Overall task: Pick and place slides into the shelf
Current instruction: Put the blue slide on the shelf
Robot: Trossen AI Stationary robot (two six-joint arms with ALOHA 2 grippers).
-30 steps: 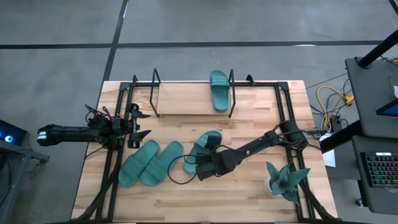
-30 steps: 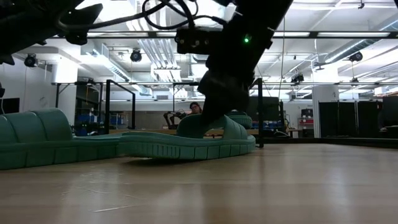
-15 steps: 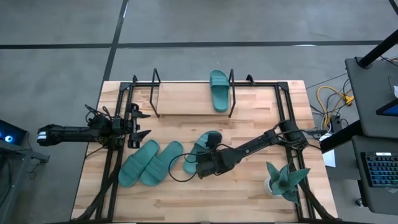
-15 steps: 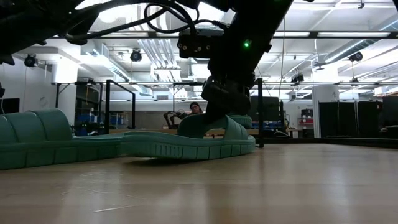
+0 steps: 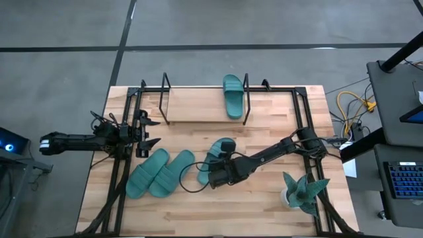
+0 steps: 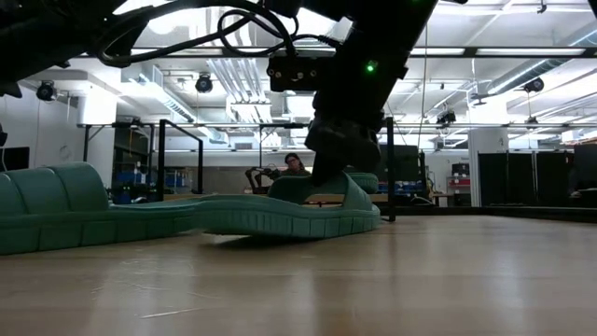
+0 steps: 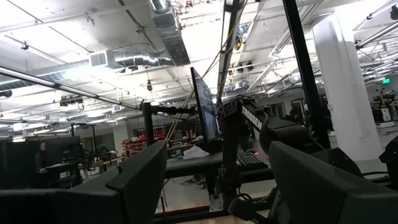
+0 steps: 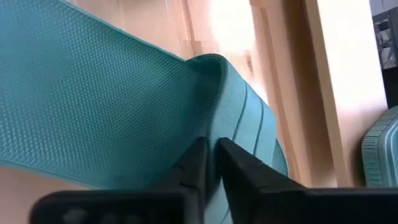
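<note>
- The right gripper (image 5: 213, 173) was low over the middle of the wooden tabletop (image 5: 264, 205), its fingers (image 8: 198, 167) pinched together on the edge of a teal slide sandal (image 5: 218, 158), right where the strap meets the footbed.
- In the right wrist view the two dark fingers sat nearly touching, with the ribbed teal rubber (image 8: 93, 106) squeezed between them.
- From table height, that gripped sandal (image 6: 280, 215) had one end tipped slightly off the board while the rest of its sole rested on the wood; the gripper (image 6: 338, 154) bore down on it from above.
- Two more slide sandals (image 5: 158, 173) lay side by side to the left of the gripped one, near it, angled toward the table's front left corner.
- A fourth sandal (image 5: 232, 96) sat on the shelf (image 5: 198, 106) at the back of the table, at the right end of its light board, just beside the upright black rod loop (image 5: 246, 99).
- The left gripper (image 5: 148, 133) waited at the left side of the table, clear of every sandal, with its fingers (image 7: 143, 180) spread wide apart and nothing between them.
- A teal spiky ornament (image 5: 304, 190) stood near the front right corner, well apart from the sandals.
- A person (image 6: 295, 166) showed in the room far behind the table.
</note>
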